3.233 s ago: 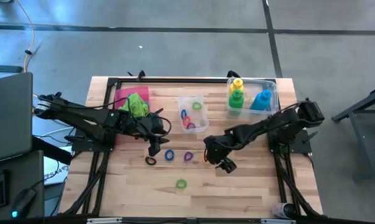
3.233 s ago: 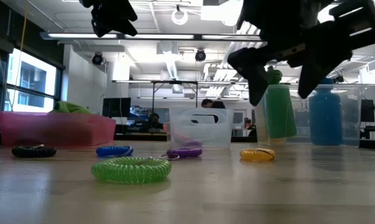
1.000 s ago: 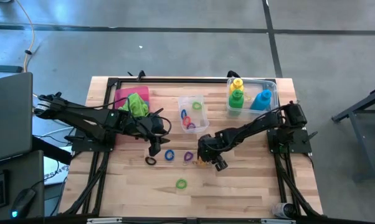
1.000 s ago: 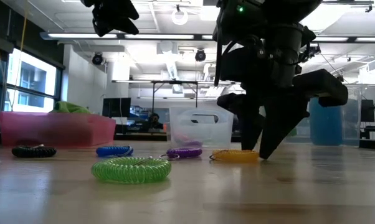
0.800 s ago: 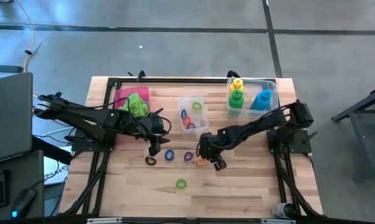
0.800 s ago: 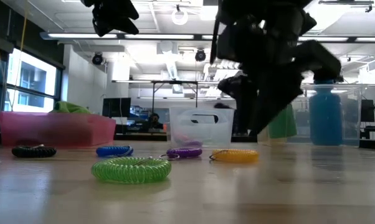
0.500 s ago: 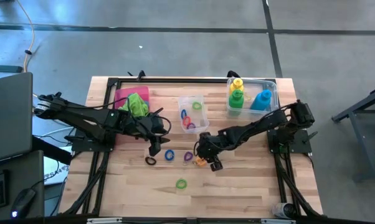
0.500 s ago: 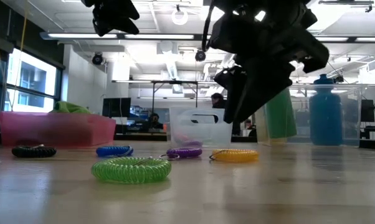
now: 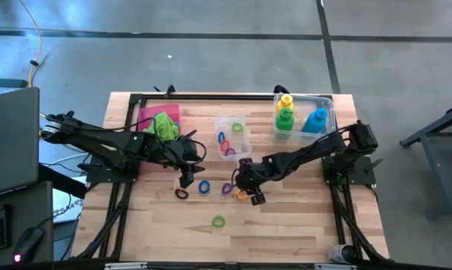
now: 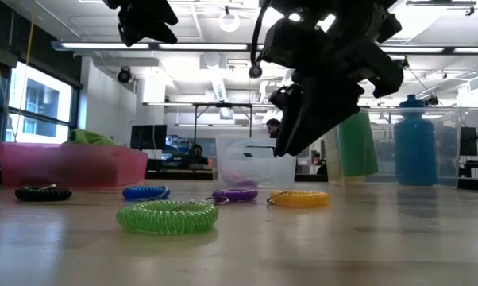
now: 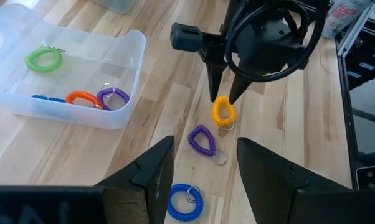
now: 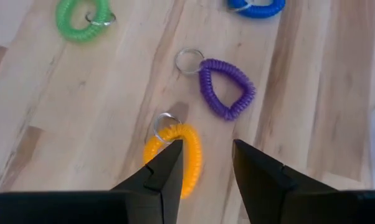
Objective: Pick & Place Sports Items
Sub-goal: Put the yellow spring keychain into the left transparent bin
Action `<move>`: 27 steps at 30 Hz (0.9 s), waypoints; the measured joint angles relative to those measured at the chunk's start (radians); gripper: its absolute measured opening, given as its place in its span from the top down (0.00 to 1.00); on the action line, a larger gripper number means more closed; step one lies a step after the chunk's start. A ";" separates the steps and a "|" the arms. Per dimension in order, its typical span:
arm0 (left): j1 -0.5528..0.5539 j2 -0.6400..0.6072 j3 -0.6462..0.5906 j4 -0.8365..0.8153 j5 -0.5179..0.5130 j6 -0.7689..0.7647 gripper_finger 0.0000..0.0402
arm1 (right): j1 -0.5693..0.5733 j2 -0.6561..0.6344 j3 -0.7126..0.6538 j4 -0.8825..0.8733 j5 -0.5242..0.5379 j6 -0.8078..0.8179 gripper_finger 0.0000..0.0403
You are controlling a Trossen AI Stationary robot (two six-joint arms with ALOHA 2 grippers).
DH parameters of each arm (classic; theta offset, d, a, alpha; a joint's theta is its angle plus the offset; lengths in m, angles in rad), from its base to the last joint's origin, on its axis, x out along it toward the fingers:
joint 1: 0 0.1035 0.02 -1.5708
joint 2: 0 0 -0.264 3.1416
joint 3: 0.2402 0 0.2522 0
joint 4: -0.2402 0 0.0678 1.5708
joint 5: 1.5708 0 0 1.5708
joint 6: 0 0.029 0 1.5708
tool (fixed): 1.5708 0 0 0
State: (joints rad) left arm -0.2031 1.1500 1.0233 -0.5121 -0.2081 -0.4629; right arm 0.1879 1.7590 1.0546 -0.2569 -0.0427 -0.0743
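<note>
On the wooden counter (image 9: 286,225), the right pincer (image 12: 203,158) hangs released above the yellow ring (image 12: 175,155), which lies beside the purple ring (image 12: 228,87). The left pincer (image 11: 200,168) waits, parted and empty.

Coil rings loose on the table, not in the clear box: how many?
5: black ring nearest the pink tray, then blue ring, purple ring and yellow ring in a row, green ring alone nearer the front edge. None seem hidden.
</note>
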 joint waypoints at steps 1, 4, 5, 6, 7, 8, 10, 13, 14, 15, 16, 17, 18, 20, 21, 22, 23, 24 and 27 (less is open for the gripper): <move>0.000 0.000 0.000 0.000 -0.001 0.000 0.58 | 0.000 0.012 0.000 0.011 -0.010 0.000 0.68; 0.000 0.000 0.000 0.000 -0.003 0.000 0.58 | 0.002 0.043 -0.002 0.010 -0.018 0.002 0.68; 0.000 0.000 0.000 0.000 -0.003 0.000 0.58 | 0.003 0.057 -0.004 0.009 -0.020 0.002 0.68; 0.000 0.000 0.000 0.001 -0.003 0.000 0.58 | 0.003 0.075 -0.002 0.023 -0.023 0.002 0.68; 0.000 0.000 0.000 0.001 -0.003 0.000 0.58 | 0.003 0.091 0.000 0.028 -0.027 0.001 0.68; 0.000 0.000 0.000 0.000 -0.003 0.000 0.58 | 0.003 0.107 0.000 0.024 -0.027 0.000 0.68; 0.000 0.000 0.000 0.002 -0.003 0.000 0.58 | 0.000 0.131 -0.001 0.029 -0.028 0.007 0.68; 0.000 0.000 0.000 0.002 -0.003 0.000 0.58 | -0.001 0.144 0.001 0.032 -0.028 0.009 0.72; 0.000 0.000 0.000 0.003 -0.003 0.000 0.58 | -0.001 0.144 0.002 0.030 -0.027 0.006 0.75; 0.000 0.000 0.000 0.002 -0.003 0.000 0.58 | 0.000 0.144 0.002 0.030 -0.026 -0.001 0.79; 0.000 0.000 0.000 0.002 -0.003 0.000 0.58 | -0.001 0.144 0.002 0.031 -0.026 -0.005 0.83; 0.000 0.000 0.000 0.003 -0.003 0.000 0.58 | 0.000 0.144 0.001 0.033 -0.024 -0.006 0.88; 0.000 0.000 0.000 0.002 -0.003 0.000 0.58 | 0.000 0.139 0.001 0.032 -0.022 -0.007 0.93; 0.000 0.000 0.000 0.002 -0.003 0.000 0.58 | 0.000 0.132 0.000 0.030 -0.020 -0.007 0.96; 0.000 0.000 0.000 0.002 -0.003 0.000 0.58 | 0.000 0.131 0.000 0.030 -0.017 -0.005 0.96; 0.000 0.000 0.000 0.002 -0.003 0.000 0.58 | 0.002 0.130 0.000 0.030 -0.014 -0.002 0.96; 0.000 0.000 0.000 0.002 -0.003 0.000 0.58 | 0.002 0.129 0.000 0.029 -0.011 0.000 0.97; 0.000 0.000 0.000 0.002 -0.003 0.000 0.58 | 0.003 0.124 0.000 0.024 -0.011 0.000 0.97; 0.000 0.000 0.000 0.002 -0.003 0.000 0.58 | 0.006 0.096 -0.004 -0.004 -0.007 0.004 0.99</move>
State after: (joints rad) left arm -0.2031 1.1500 1.0237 -0.5102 -0.2108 -0.4629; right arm 0.1942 1.8549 1.0508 -0.2606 -0.0498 -0.0708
